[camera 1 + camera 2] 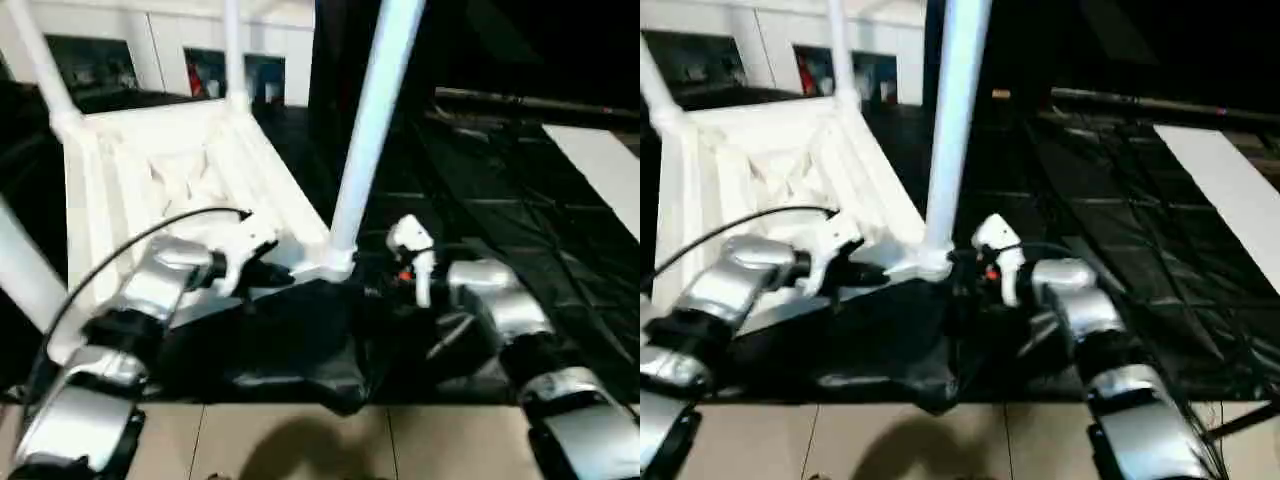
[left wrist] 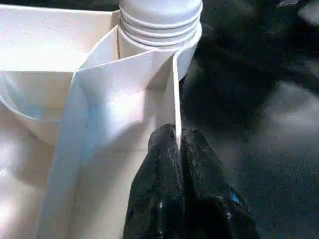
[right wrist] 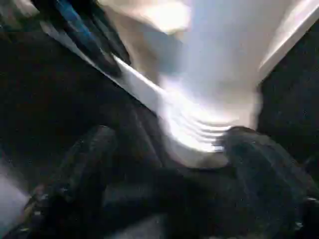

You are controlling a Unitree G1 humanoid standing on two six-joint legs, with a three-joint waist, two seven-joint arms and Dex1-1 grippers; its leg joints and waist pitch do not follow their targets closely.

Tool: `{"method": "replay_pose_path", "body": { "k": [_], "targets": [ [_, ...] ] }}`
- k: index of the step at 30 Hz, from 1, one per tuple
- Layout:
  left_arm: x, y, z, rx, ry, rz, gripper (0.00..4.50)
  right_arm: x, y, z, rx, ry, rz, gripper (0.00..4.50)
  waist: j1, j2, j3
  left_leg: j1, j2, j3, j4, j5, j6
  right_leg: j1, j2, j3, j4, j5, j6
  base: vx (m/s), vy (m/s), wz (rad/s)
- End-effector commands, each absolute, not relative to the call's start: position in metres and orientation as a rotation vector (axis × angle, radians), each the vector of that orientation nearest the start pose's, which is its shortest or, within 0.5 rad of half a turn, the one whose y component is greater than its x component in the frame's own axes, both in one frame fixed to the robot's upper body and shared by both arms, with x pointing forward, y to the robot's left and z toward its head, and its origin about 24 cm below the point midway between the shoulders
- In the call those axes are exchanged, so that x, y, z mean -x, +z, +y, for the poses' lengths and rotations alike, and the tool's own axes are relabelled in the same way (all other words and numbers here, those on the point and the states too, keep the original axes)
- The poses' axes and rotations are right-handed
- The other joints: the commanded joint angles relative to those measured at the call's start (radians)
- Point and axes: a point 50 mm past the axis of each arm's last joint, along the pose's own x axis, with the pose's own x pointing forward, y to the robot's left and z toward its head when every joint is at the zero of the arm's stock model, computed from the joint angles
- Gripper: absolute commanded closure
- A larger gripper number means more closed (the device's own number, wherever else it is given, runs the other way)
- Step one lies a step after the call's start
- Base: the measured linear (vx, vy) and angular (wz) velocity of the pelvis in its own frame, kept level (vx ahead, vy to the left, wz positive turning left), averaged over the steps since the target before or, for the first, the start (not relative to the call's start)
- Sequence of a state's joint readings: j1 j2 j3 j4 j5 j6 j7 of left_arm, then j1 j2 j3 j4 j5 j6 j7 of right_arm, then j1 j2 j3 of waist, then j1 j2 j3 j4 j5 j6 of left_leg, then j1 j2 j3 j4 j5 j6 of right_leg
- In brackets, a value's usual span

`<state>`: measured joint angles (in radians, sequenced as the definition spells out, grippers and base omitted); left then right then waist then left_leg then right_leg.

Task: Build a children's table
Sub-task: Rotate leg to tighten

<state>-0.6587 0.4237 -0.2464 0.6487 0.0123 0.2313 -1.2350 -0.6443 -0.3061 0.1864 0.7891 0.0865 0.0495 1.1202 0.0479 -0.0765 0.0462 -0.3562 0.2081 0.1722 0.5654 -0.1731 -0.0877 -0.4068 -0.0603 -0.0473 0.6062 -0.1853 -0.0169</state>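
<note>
The children's table lies upside down and tilted on the black sheet. Its white ribbed tabletop [image 1: 170, 170] faces up, and white tube legs [image 1: 375, 120] rise from its corner sockets. My left gripper [image 1: 268, 272] is shut on the tabletop's thin rim wall [image 2: 175, 89], just beside the near corner socket [image 2: 159, 30]. My right gripper [image 3: 174, 149] is open at the foot of the near leg [image 3: 199, 124]. Its black fingers [image 3: 94, 149] stand wide apart on either side of the leg's ribbed end.
A long flat white board [image 1: 600, 170] lies at the right on the black-sheeted worktable [image 1: 480, 190]. The sheet is crumpled at the near edge [image 1: 300, 370], above pale floor tiles [image 1: 300, 440]. A black cable [image 1: 120, 250] arcs over my left forearm.
</note>
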Motion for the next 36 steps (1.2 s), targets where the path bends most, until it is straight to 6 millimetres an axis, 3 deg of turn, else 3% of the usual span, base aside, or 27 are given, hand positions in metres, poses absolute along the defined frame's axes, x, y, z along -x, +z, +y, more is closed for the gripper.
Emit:
{"method": "replay_pose_path", "body": {
  "k": [1,6,11,14,16,19,26,30,34,36],
  "targets": [
    [-0.314,0.05,0.141,-0.311,-1.411,0.625,4.5,-0.325,0.044,-0.129,0.244,1.256,0.385,0.54,0.002,0.009,-0.057,0.008,0.026,0.007,-0.053,-0.17,0.052,0.048,-0.069,0.041,-0.061,-0.118,-0.257,0.0,0.0,0.0],
    [-0.309,0.051,0.149,-0.312,-1.422,0.636,4.5,-0.321,0.045,-0.121,0.236,1.283,0.377,0.54,0.019,0.009,-0.053,0.013,0.03,0.007,-0.059,-0.205,0.032,0.047,-0.069,0.043,-0.064,-0.167,-0.233,0.0,0.0,0.0],
    [-0.307,0.052,0.15,-0.307,-1.419,0.637,4.5,-0.318,0.044,-0.117,0.189,1.328,0.385,0.54,0.015,0.008,-0.053,0.008,0.027,0.005,-0.059,-0.216,0.023,0.048,-0.069,0.044,-0.065,-0.192,-0.217,0.0,0.0,0.0],
    [-0.307,0.052,0.15,-0.305,-1.418,0.636,4.5,-0.318,0.044,-0.117,0.192,1.33,0.387,0.54,0.014,0.002,-0.056,0.006,0.025,0.005,-0.057,-0.189,0.026,0.051,-0.068,0.044,-0.06,-0.158,-0.218,0.0,0.0,0.0],
    [-0.306,0.052,0.151,-0.304,-1.419,0.637,4.5,-0.318,0.043,-0.116,0.187,1.328,0.392,0.88,0.015,0.006,-0.056,0.007,0.025,0.006,-0.055,-0.174,0.033,0.051,-0.068,0.044,-0.058,-0.134,-0.227,0.0,0.0,0.0],
    [-0.306,0.053,0.152,-0.304,-1.416,0.638,4.5,-0.318,0.043,-0.117,0.18,1.321,0.397,1.0,0.015,0.008,-0.057,0.007,0.025,0.006,-0.055,-0.168,0.034,0.052,-0.067,0.044,-0.057,-0.123,-0.231,0.0,0.0,0.0],
    [-0.304,0.053,0.153,-0.303,-1.413,0.644,4.5,-0.318,0.04,-0.117,0.161,1.3,0.408,1.66,0.014,0.007,-0.058,0.007,0.024,0.006,-0.054,-0.169,0.032,0.053,-0.067,0.043,-0.056,-0.125,-0.23,0.0,0.0,0.0],
    [-0.304,0.053,0.153,-0.295,-1.412,0.647,4.5,-0.318,0.038,-0.117,0.15,1.283,0.41,1.77,0.013,0.006,-0.058,0.007,0.024,0.006,-0.054,-0.165,0.032,0.053,-0.067,0.043,-0.055,-0.122,-0.231,0.0,0.0,0.0],
    [-0.303,0.051,0.153,-0.28,-1.395,0.646,4.5,-0.325,0.035,-0.115,0.101,1.155,0.379,1.78,0.009,0.004,-0.057,0.007,0.025,0.006,-0.054,-0.172,0.029,0.051,-0.069,0.044,-0.057,-0.14,-0.229,0.0,0.0,0.0],
    [-0.305,0.048,0.151,-0.278,-1.348,0.638,4.5,-0.333,0.032,-0.115,0.059,1.008,0.371,1.79,0.0,0.005,-0.052,0.007,0.023,0.003,-0.058,-0.218,0.004,0.047,-0.069,0.044,-0.064,-0.214,-0.214,0.0,0.0,0.0]
  ]
}}
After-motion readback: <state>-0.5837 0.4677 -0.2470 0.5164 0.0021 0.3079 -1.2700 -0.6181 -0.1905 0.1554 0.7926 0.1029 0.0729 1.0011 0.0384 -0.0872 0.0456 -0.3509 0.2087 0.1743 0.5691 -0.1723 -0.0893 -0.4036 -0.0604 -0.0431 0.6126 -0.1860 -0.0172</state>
